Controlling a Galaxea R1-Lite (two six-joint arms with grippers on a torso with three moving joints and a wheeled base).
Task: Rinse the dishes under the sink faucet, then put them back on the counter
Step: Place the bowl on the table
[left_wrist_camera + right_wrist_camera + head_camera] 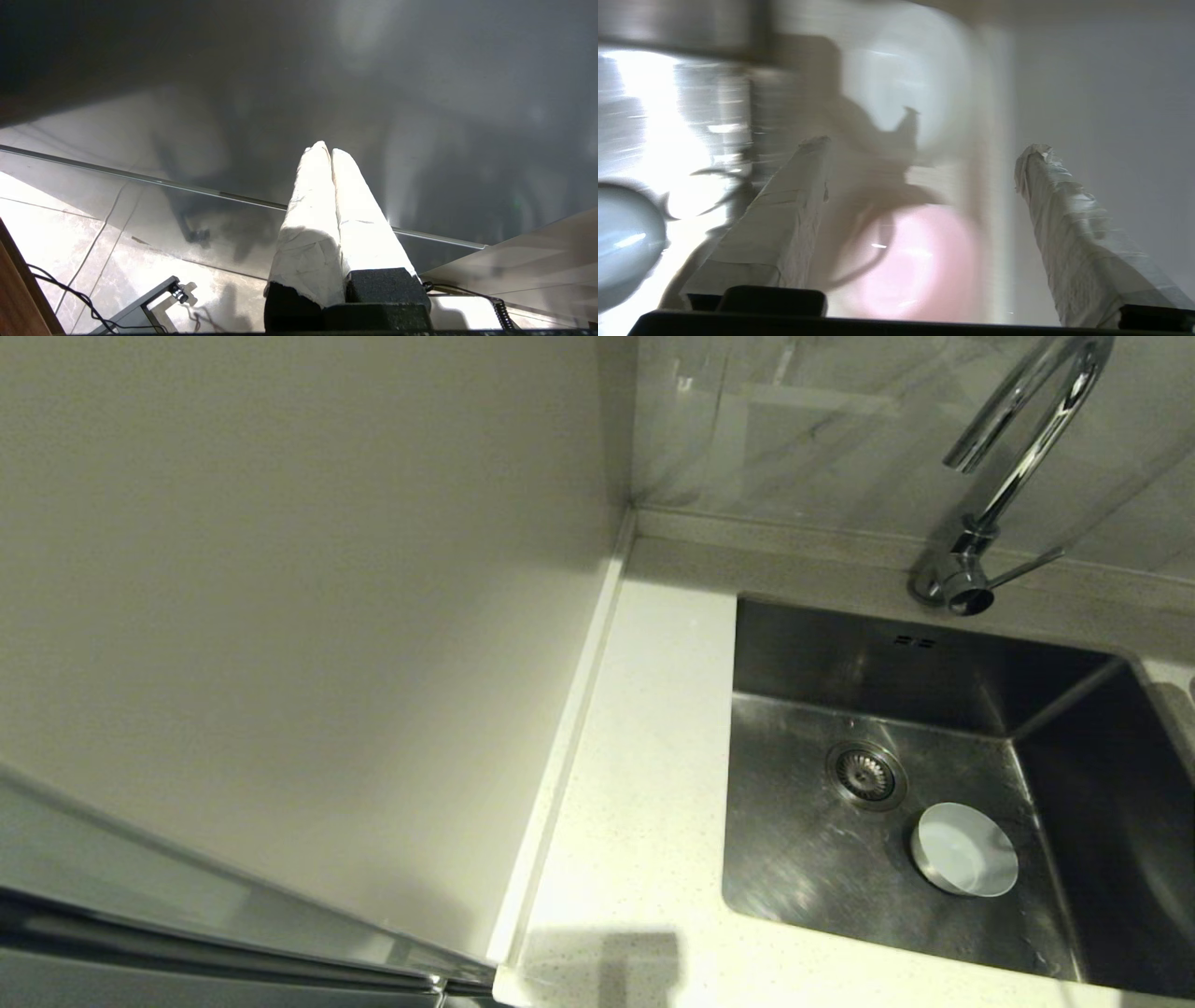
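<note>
Faucet (1022,457) top cut off

Head cam looked steeply down from above at the counter (644,803) corner, the sink (803,859) right of centre, the faucet (1018,457) at the far edge. Left wrist cam sat behind the left end effector (327,151), well away, facing a glossy panel and the tiled floor (56,228); no overlap with head. Right wrist cam was close, behind the right end effector (924,154); shared the pale blue bowl (964,849) (621,242) with head.
</note>
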